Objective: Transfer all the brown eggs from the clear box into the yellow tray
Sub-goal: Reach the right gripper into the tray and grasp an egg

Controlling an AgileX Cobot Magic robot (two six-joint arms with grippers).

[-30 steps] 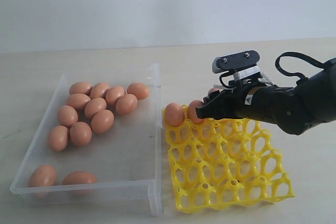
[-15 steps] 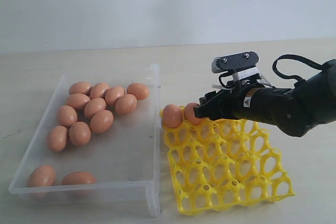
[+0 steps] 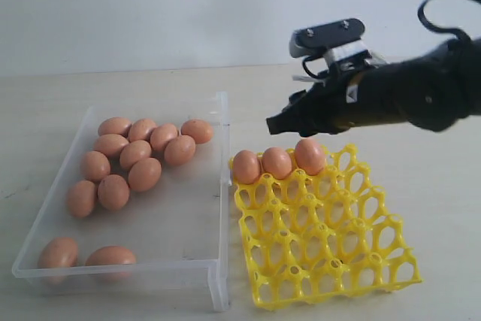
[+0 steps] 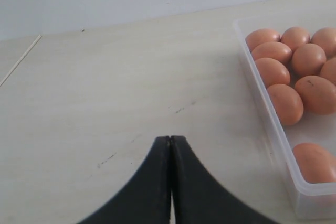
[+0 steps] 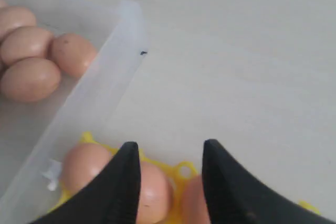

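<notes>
On the table point(image 3: 60, 95): box point(image 3: 223, 186) at left, tray point(image 3: 323, 240) just beside its right wall. In the box, 11 eggs point(image 3: 135, 154) bunched toward the far left, 2 more apart by the near left corner. In the tray, 3 eggs side by side in the far row's left cups.

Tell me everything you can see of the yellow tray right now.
The yellow tray is a bright, square, plastic-looking lattice of open cups with pointed posts between them. It lies flat on the pale table, right beside the clear box; whether they touch is unclear. Three brown eggs sit side by side in its far row, starting at the corner by the box; every other cup is empty. The right gripper hovers above that row, open, not touching it.
</notes>
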